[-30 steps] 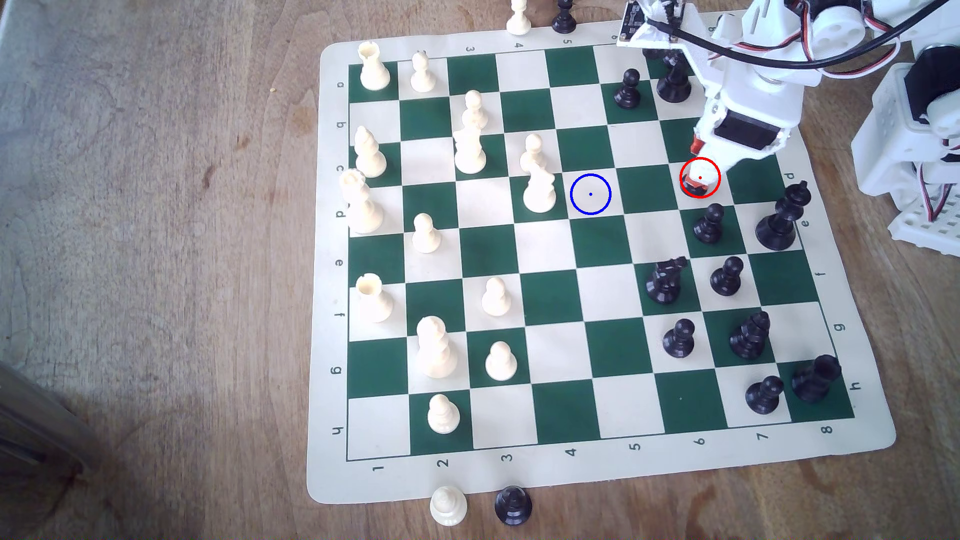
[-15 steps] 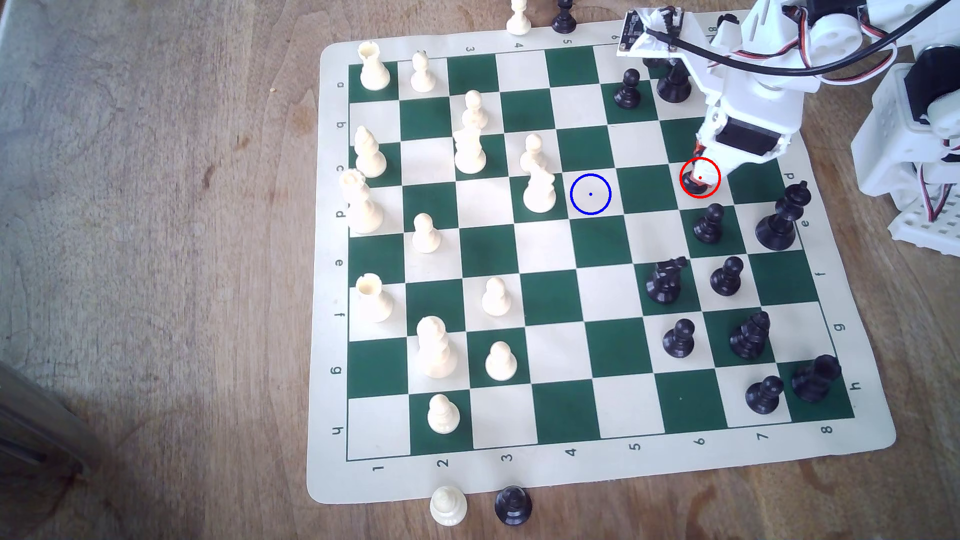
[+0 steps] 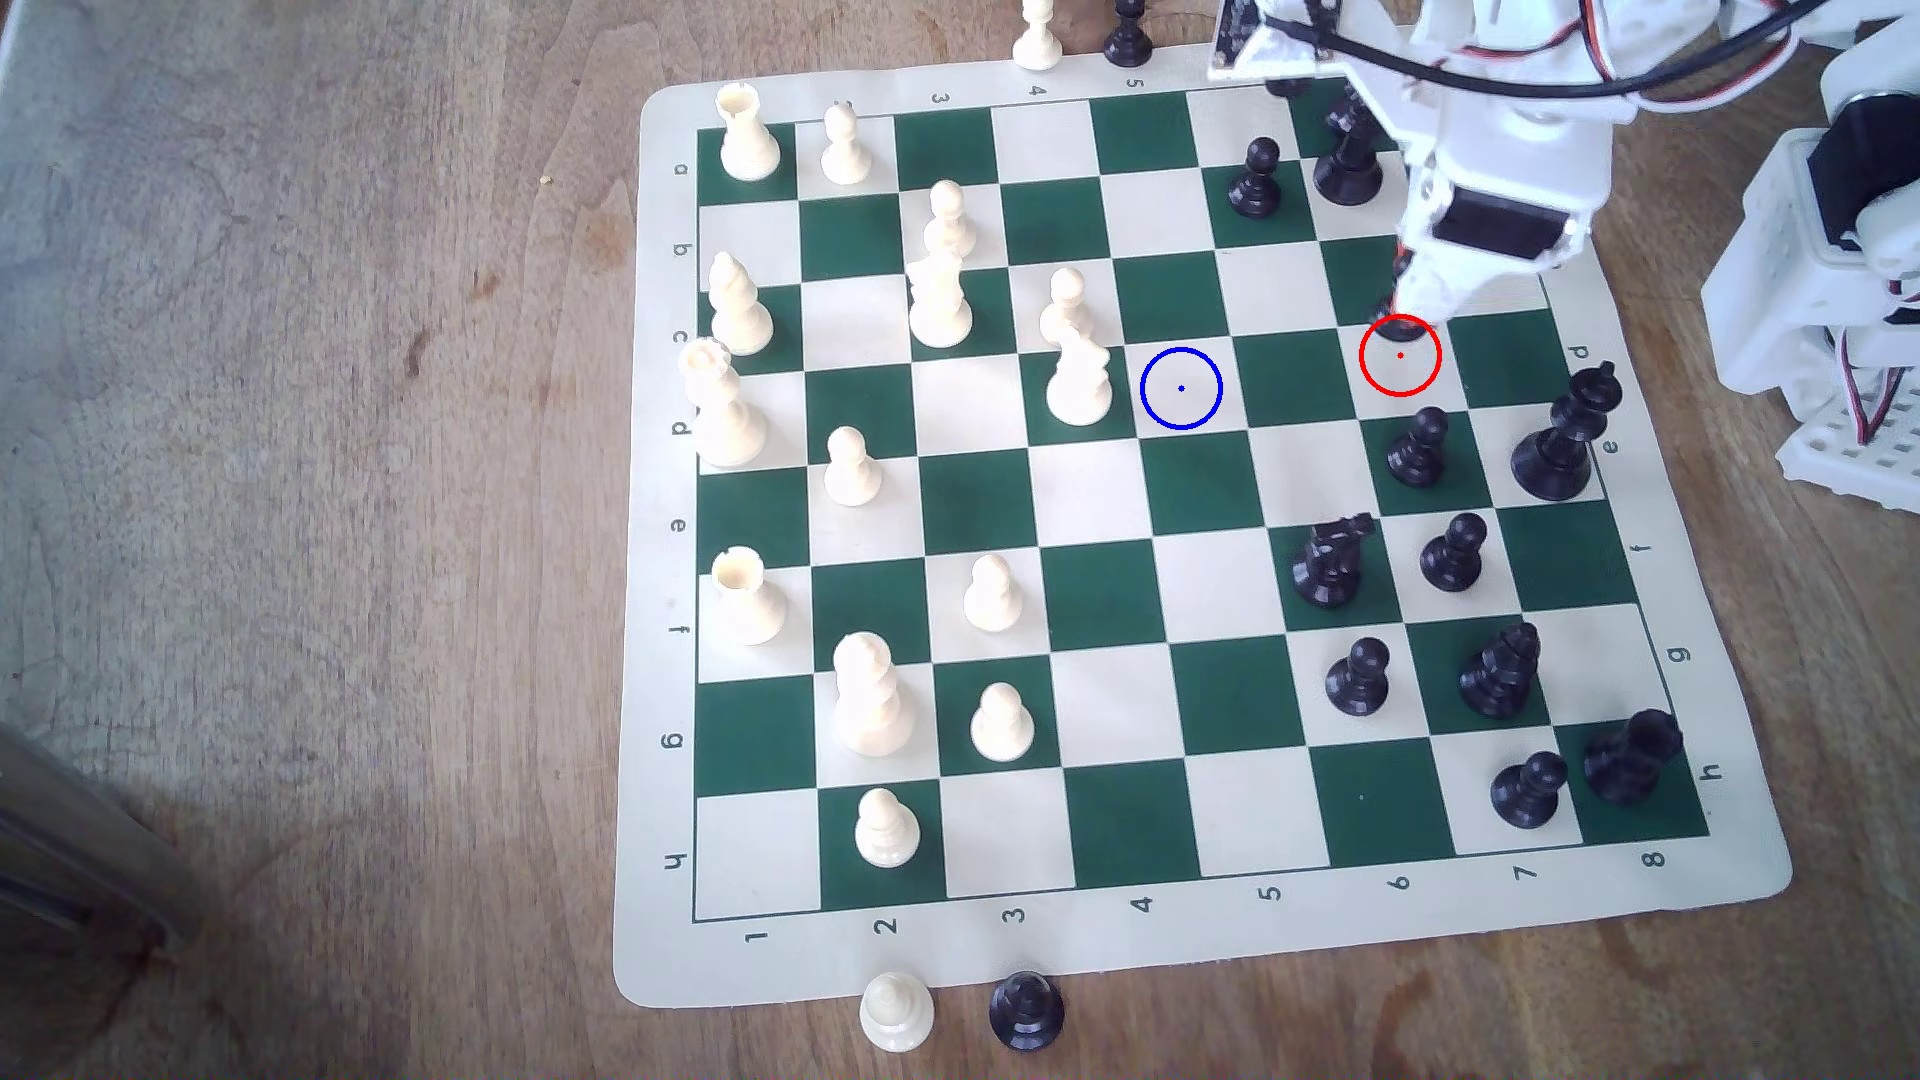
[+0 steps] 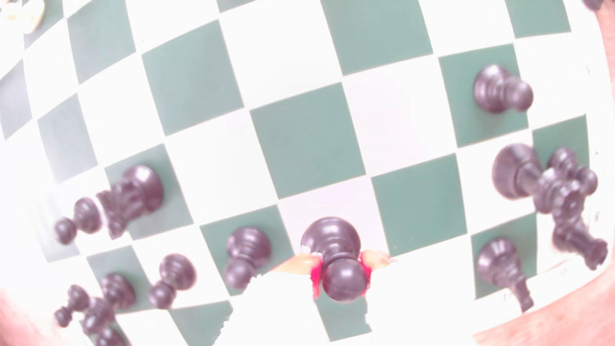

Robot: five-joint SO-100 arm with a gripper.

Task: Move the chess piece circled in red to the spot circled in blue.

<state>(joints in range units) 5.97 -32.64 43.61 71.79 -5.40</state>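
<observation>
The chess piece circled in red, a small black pawn, hangs at the far edge of the red ring, lifted off its cream square. My gripper is shut on it. In the wrist view the red-padded fingertips clamp the pawn at its neck, and my gripper has the ball head between the jaws. The spot circled in blue is a bare cream square two squares toward the exterior view's left.
A white knight stands right beside the blue ring on the exterior view's left. A black pawn and the black king stand just nearer than the red ring. Another black pawn and a tall black piece sit behind.
The gripper has risen with the pawn in its grip. The pawn moved from the red ring's centre to its far edge, baring the cream square.
</observation>
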